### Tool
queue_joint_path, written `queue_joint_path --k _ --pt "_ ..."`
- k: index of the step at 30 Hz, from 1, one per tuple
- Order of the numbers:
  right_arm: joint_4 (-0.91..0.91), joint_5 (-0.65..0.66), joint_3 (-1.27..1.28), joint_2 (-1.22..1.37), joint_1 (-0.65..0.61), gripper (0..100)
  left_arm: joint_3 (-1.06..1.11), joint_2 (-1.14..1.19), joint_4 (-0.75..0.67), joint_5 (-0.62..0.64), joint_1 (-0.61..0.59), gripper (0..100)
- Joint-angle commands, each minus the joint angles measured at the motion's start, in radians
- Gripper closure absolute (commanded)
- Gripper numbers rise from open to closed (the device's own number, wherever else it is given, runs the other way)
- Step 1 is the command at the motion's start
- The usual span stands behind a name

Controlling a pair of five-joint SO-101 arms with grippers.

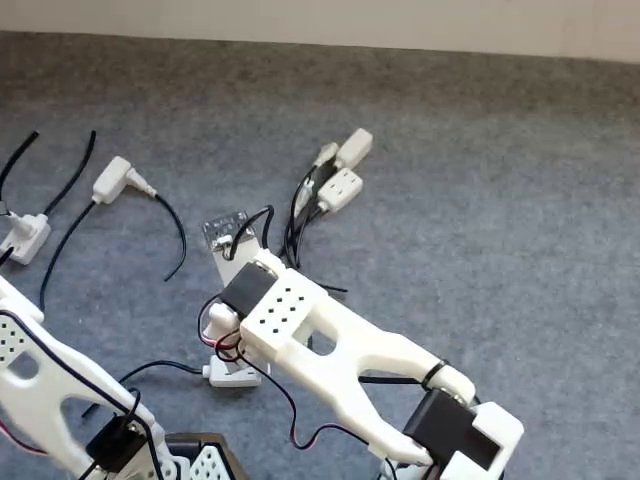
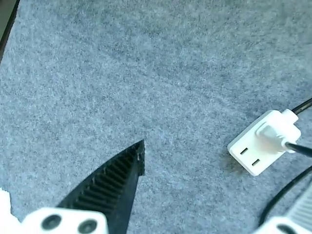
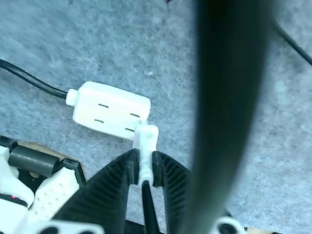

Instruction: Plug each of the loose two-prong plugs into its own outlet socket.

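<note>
My right gripper [image 3: 145, 157] is shut on a small white two-prong plug [image 3: 146, 137], whose black cord runs back between the fingers. The plug's tip touches the near edge of a white outlet block [image 3: 109, 113] lying flat on the carpet, beside one pair of slots. From above, that outlet block [image 1: 232, 375] lies under the right arm's wrist [image 1: 270, 305]. My left gripper [image 2: 209, 195] is open and hovers over bare carpet, with another white outlet socket [image 2: 261, 144] on a black cord just beyond it. A white outlet block with a plug [image 1: 115, 180] in it lies at the back left.
Two white cord ends [image 1: 342, 172] with black cables lie together at the back centre. The left outlet [image 1: 25, 236] sits near the table's left edge. A blurred dark cable [image 3: 229, 97] hangs close to the right wrist camera. Grey carpet [image 1: 500, 220] covers the right side.
</note>
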Motion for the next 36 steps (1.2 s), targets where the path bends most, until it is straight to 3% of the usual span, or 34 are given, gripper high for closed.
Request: queue_joint_path --k 1,17,29,36 --pt "0.008 -0.009 -0.007 -0.008 0.015 99.3 -0.05 -0.021 -0.012 -0.008 -0.001 53" --pt "0.05 -0.009 -0.099 -0.01 -0.033 99.3 -0.05 -0.019 -0.014 -0.008 0.001 53" --pt "-0.065 -0.009 -0.088 0.004 -0.033 99.3 -0.05 -0.019 -0.014 -0.008 0.001 53" --pt "0.004 -0.011 -0.097 0.122 -0.033 99.3 -0.05 -0.019 -0.014 -0.008 0.001 53"
